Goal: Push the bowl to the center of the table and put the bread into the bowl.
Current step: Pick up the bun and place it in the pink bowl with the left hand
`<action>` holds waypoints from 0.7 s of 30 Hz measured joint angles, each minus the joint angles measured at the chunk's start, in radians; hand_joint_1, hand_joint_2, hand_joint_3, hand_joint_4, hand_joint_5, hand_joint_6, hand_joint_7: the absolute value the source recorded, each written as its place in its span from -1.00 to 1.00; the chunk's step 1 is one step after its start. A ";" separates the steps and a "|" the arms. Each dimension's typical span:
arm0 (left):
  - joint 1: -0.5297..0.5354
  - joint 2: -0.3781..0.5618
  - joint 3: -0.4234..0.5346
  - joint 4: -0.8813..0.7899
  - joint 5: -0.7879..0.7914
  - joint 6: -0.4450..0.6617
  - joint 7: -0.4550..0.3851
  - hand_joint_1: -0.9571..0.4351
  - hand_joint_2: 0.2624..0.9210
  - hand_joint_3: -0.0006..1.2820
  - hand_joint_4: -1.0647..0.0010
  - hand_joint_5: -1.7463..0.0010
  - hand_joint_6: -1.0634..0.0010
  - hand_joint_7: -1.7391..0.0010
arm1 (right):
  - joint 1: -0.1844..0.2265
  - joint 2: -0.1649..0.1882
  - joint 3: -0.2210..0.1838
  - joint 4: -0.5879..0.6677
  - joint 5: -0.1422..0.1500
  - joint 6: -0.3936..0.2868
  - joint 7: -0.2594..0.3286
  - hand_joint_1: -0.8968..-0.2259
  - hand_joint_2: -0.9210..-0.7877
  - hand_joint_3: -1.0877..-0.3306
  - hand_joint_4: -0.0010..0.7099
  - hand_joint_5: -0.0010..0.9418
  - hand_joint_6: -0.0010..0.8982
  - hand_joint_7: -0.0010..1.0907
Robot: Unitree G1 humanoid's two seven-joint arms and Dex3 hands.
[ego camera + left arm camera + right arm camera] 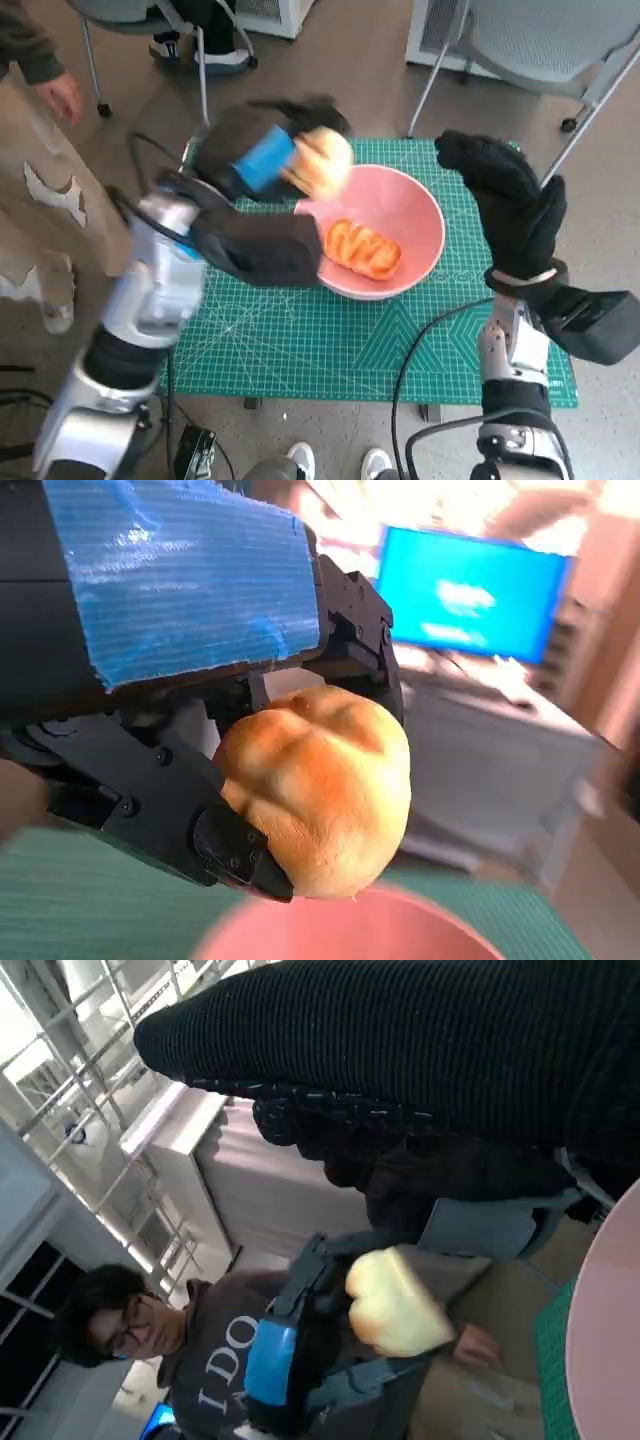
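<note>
While your left hand (262, 160) hangs above the far-left rim of the pink bowl (425, 205), you will note that it grips a round golden bread roll (322, 162) between its black fingers (215, 845). The head view shows this hand blurred; the left wrist view shows the roll clearly, clamped from below and behind, with the bowl's pink rim just under it. The roll is clear of the bowl, not touching it.

You have a second piece of bread (362, 249) already lying in the bottom of the bowl, orange-brown with a glazed, ridged top. The bowl stands on the green cutting mat (300, 340) that covers the table, near the mat's middle and slightly toward its far edge.

Your right hand (505, 190) is raised beside the bowl's right side, apart from the rim, its gloved fingers loosely extended and holding nothing. The right wrist view shows the glove as a dark band, with the roll and the blue-taped left hand beyond it.

A person (160, 1350) in a dark sweatshirt appears in the right wrist view behind the left hand. A person's hand (62, 98) shows at the upper left of the head view, and shoes (335, 463) show at the near edge of the table.
</note>
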 measured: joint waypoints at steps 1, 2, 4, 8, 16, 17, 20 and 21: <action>-0.002 -0.010 -0.009 0.015 0.000 -0.008 -0.001 0.38 1.00 -0.95 -0.41 -0.27 -0.21 -0.32 | 0.000 0.000 0.000 0.000 0.000 -0.002 0.000 -0.24 -1.00 0.11 -0.27 -1.00 -0.78 -0.04; -0.003 -0.017 -0.016 0.028 0.000 -0.016 -0.003 0.38 1.00 -0.94 -0.40 -0.28 -0.20 -0.32 | 0.001 0.000 0.000 0.000 0.000 -0.003 0.000 -0.24 -1.00 0.11 -0.27 -1.00 -0.78 -0.04; -0.009 -0.028 -0.027 0.056 0.000 -0.033 -0.003 0.38 1.00 -0.93 -0.40 -0.29 -0.19 -0.31 | 0.002 0.000 0.001 0.000 0.000 -0.004 0.001 -0.24 -1.00 0.11 -0.27 -1.00 -0.78 -0.04; -0.029 -0.050 -0.036 0.122 -0.004 -0.079 0.001 0.38 1.00 -0.93 -0.38 -0.31 -0.20 -0.30 | 0.007 -0.003 -0.001 0.000 0.001 -0.004 0.001 -0.23 -1.00 0.12 -0.27 -1.00 -0.78 -0.05; -0.064 -0.082 -0.027 0.240 -0.042 -0.162 0.030 0.34 0.92 -0.76 0.01 0.03 0.22 -0.02 | 0.027 -0.007 -0.003 -0.015 0.000 -0.004 -0.003 -0.23 -1.00 0.12 -0.26 -1.00 -0.77 -0.05; -0.064 -0.086 -0.026 0.251 -0.051 -0.166 0.030 0.29 0.93 -0.81 0.15 0.36 0.26 0.26 | 0.029 -0.007 -0.003 -0.018 0.000 -0.004 -0.004 -0.23 -1.00 0.12 -0.26 -1.00 -0.77 -0.06; -0.064 -0.095 -0.020 0.272 -0.082 -0.167 0.008 0.18 0.96 -0.90 0.45 0.79 0.34 0.68 | 0.033 -0.007 -0.003 -0.025 -0.002 -0.003 -0.012 -0.23 -1.00 0.12 -0.26 -1.00 -0.77 -0.06; -0.063 -0.095 -0.019 0.274 -0.092 -0.165 -0.006 0.13 0.94 -0.92 0.58 0.86 0.41 0.77 | 0.033 -0.007 -0.003 -0.028 -0.003 -0.003 -0.015 -0.23 -1.00 0.12 -0.26 -1.00 -0.77 -0.06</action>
